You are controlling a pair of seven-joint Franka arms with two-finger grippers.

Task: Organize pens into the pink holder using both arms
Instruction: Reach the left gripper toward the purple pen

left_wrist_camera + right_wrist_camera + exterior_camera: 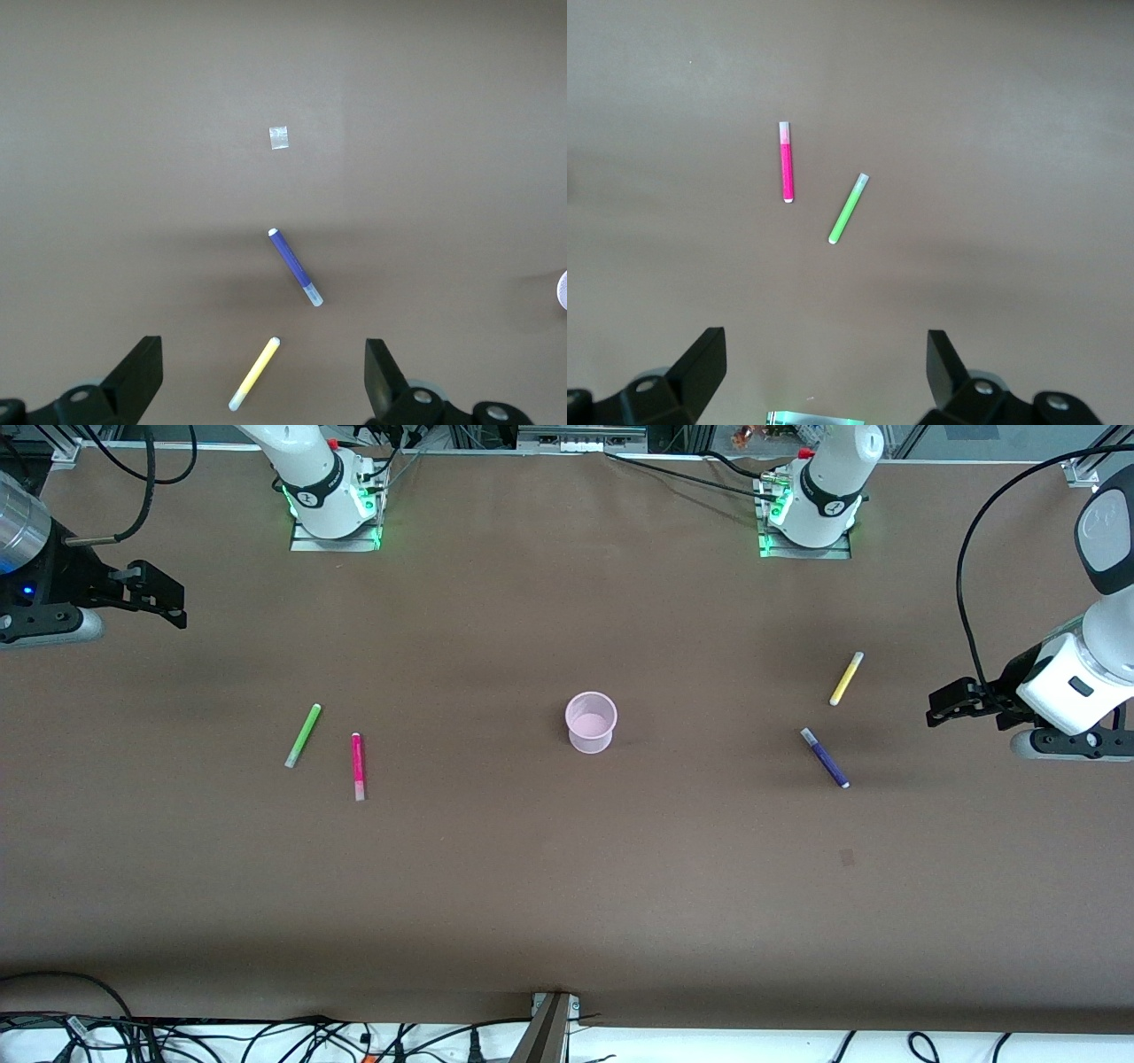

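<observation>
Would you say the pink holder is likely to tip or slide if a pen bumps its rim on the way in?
Probably yes. The pink holder looks thin, translucent and empty, so likely light. It stands free on the table, so a nudge may slide or topple it.

open table [567,886] all round pink holder [591,723]

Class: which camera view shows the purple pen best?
The left wrist view: the purple pen lies near its centre, large, both ends clear, beyond the open left gripper. The front view shows it small. The right wrist view misses it.
</observation>
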